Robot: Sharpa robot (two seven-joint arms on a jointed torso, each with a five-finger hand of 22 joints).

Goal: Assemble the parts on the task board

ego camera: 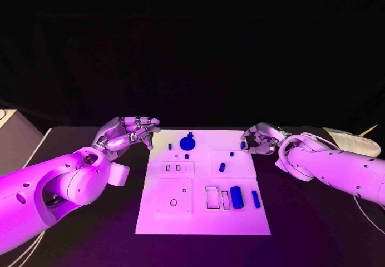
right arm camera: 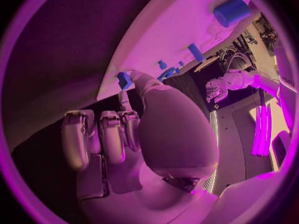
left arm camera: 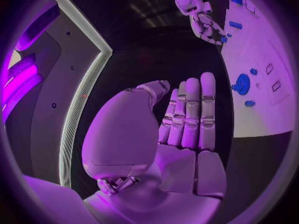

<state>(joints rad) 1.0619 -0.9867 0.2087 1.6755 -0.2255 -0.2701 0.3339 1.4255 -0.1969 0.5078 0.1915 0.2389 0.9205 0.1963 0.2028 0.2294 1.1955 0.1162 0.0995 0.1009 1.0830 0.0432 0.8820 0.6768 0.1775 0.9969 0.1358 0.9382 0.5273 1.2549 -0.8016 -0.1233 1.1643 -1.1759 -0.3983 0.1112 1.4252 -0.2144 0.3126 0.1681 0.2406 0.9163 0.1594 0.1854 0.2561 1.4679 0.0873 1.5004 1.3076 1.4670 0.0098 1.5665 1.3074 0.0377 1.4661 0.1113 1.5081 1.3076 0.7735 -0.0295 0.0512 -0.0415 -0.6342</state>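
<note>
The left hand (ego camera: pixel 128 133), silver and many-fingered on its white arm, hovers over the black table (ego camera: pixel 96 222) just off the far-left corner of the white rectangular task board (ego camera: pixel 161 217). Its fingers lie side by side, bent at the tips, and hold nothing.

The board lies in the middle of the table. Near its far edge stands a round blue disc part (ego camera: pixel 188 143), with a small blue peg (ego camera: pixel 169 146) to its left and another small blue piece (ego camera: pixel 187 156) just nearer. Further right, a short blue block (ego camera: pixel 222 167) lies mid-board, and a tiny blue piece (ego camera: pixel 232 154) sits beyond it. At the near right, a blue cylinder (ego camera: pixel 237 197) lies beside rectangular recesses, with a slim blue bar (ego camera: pixel 256 199) to its right.

The right hand (ego camera: pixel 262 139) sits at the board's far-right edge. In the right wrist view, its thumb and a finger touch a small blue block (right arm camera: pixel 124 79) at the board's edge; whether it is actually gripped cannot be told. The remaining fingers are curled.
</note>
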